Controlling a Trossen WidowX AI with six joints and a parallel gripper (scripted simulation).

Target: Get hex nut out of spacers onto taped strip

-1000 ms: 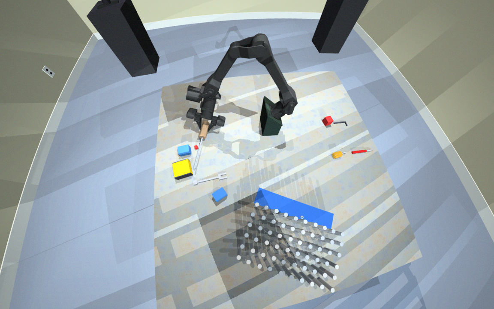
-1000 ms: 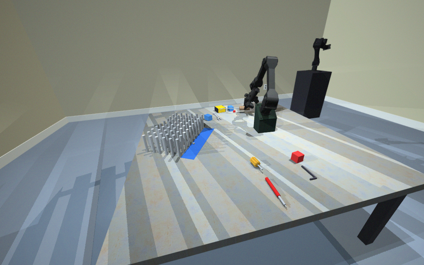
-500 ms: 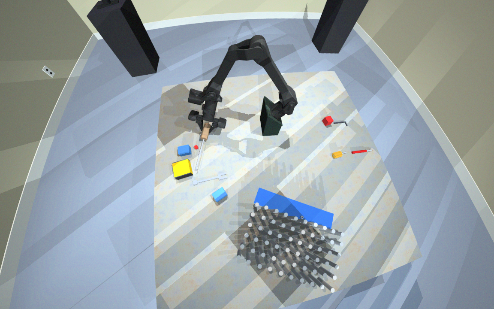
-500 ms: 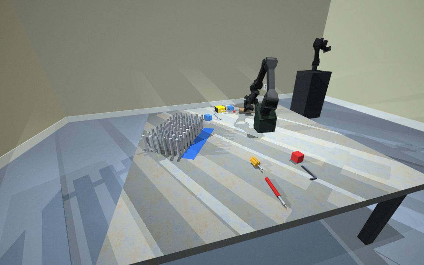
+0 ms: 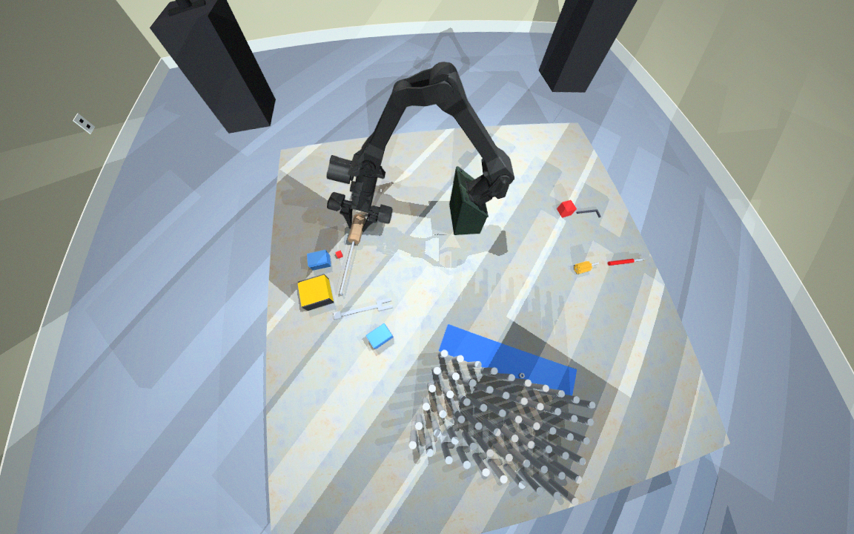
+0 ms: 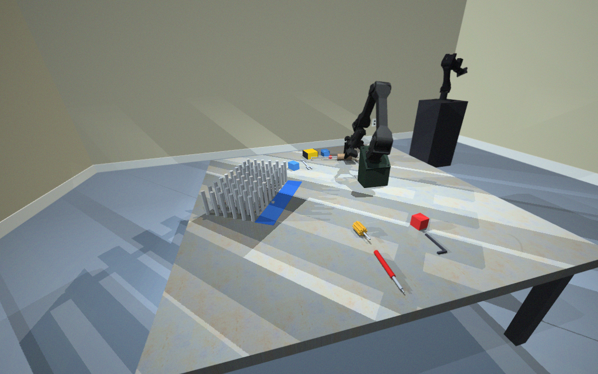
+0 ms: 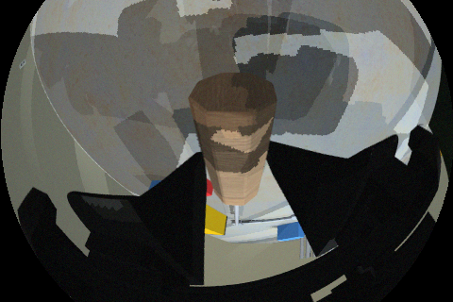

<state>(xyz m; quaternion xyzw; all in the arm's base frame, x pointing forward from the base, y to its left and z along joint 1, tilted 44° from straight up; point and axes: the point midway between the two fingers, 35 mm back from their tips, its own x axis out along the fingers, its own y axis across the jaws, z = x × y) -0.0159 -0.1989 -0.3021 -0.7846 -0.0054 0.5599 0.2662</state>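
Note:
My gripper (image 5: 356, 227) (image 7: 234, 154) is shut on the wooden handle (image 5: 353, 235) (image 6: 341, 156) (image 7: 234, 137) of a thin metal hook tool. The tool is low at the table's left side in the top view, its rod (image 5: 347, 268) running past the yellow block; whether it touches the table is hard to tell. The small hex nut (image 5: 523, 375) (image 6: 272, 201) lies on the blue taped strip (image 5: 458, 340) (image 6: 289, 187), close to the front row of spacers. The metal spacers (image 5: 444, 354) (image 6: 251, 208) look upright. No tool shows among them.
A yellow block (image 5: 314, 291) (image 6: 310, 153), a blue block (image 5: 319, 259), a small red cube (image 5: 338, 254), a forked tool (image 5: 362, 309) and a light-blue block (image 5: 379, 336) are near the held tool. A red cube (image 6: 419, 221), hex key (image 6: 436, 244) and two screwdrivers are across the table.

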